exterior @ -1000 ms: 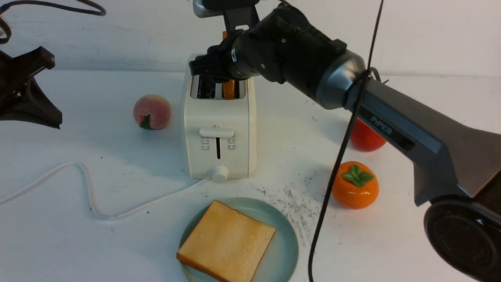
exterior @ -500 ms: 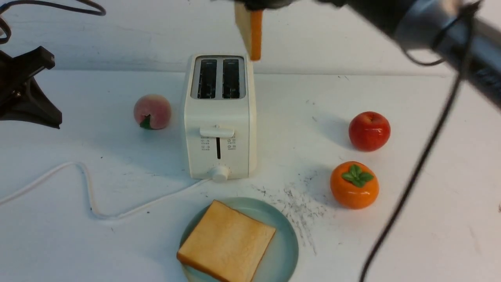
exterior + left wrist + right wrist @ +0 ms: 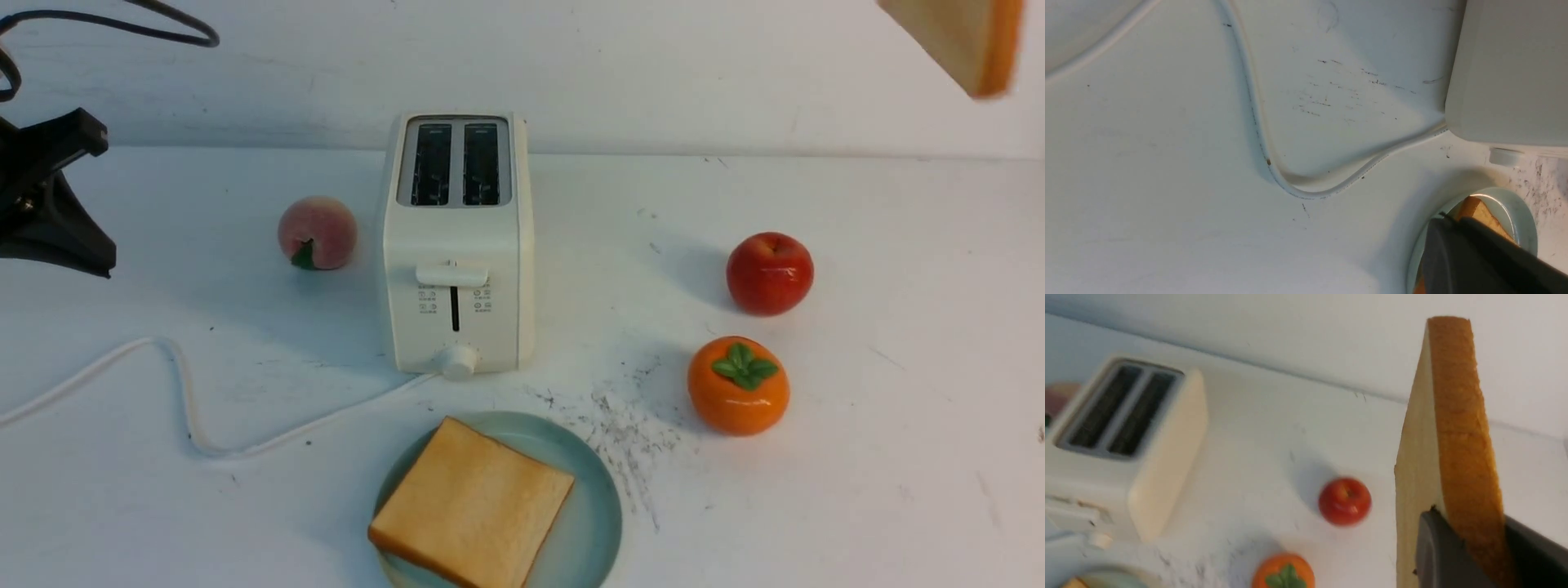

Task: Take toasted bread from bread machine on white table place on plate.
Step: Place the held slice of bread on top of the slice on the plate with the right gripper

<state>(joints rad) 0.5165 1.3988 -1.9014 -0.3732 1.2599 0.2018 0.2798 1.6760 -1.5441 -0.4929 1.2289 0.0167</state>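
The cream bread machine (image 3: pixel 457 269) stands mid-table with both slots empty; it also shows in the right wrist view (image 3: pixel 1126 433). One slice of toasted bread (image 3: pixel 473 510) lies flat on the teal plate (image 3: pixel 592 498) in front of it. My right gripper (image 3: pixel 1470 522) is shut on the second slice of toast (image 3: pixel 1457 428), held edge-on, high and to the right; in the front view only a corner of that slice (image 3: pixel 963 41) shows. My left gripper (image 3: pixel 98 257) hangs at the far left, its dark fingers (image 3: pixel 1443 222) together and empty.
On the white table (image 3: pixel 898 457), a peach (image 3: pixel 317 233) sits left of the toaster. A red apple (image 3: pixel 770 273) and an orange persimmon (image 3: pixel 739 384) sit to its right. The white cord (image 3: pixel 180 392) loops across the front left.
My right gripper pulled the second slice up out of the toaster's right slot and carried it up and to the right; the arm has left the front view. Left gripper barely moved.
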